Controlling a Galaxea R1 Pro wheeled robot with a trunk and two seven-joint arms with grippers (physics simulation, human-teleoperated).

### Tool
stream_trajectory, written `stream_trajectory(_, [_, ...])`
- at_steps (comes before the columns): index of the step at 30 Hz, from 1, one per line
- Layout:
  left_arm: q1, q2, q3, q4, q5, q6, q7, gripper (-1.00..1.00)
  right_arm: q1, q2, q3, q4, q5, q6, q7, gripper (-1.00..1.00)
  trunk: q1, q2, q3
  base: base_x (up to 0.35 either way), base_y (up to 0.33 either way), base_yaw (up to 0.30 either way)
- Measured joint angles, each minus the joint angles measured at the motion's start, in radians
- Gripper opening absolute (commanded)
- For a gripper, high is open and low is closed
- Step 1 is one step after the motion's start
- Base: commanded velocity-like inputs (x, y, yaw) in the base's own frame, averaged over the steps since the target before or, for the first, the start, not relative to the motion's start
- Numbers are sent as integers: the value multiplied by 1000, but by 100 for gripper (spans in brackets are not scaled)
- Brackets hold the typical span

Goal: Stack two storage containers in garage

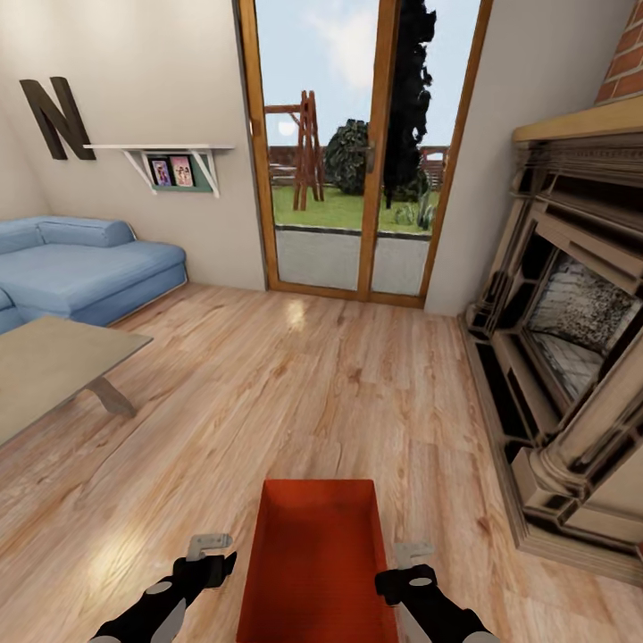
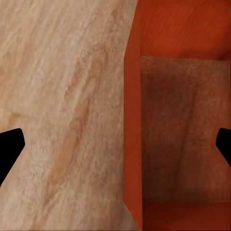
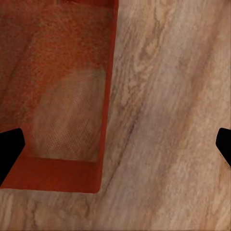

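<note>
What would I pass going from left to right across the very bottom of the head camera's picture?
The robot's left hand with black body and pale grey fingers → the red-orange open-topped plastic storage container on the light wood plank floor → the right hand.

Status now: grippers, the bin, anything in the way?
Left gripper and right gripper open, flanking the bin, no contact visible. Bin on wood floor. Fireplace at right, not blocking.
</note>
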Motion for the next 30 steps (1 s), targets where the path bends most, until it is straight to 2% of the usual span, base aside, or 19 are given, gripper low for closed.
stream_trajectory(11, [0,0,0,-1,0,0,-1,100,0,0,0,0,1,0,0,100,0,0,0,61,0,-35])
stream_trajectory(30, [0,-1,0,-2,0,-19,11,100,0,0,0,-1,1,0,-1,100,1,0,0,-131,0,-2])
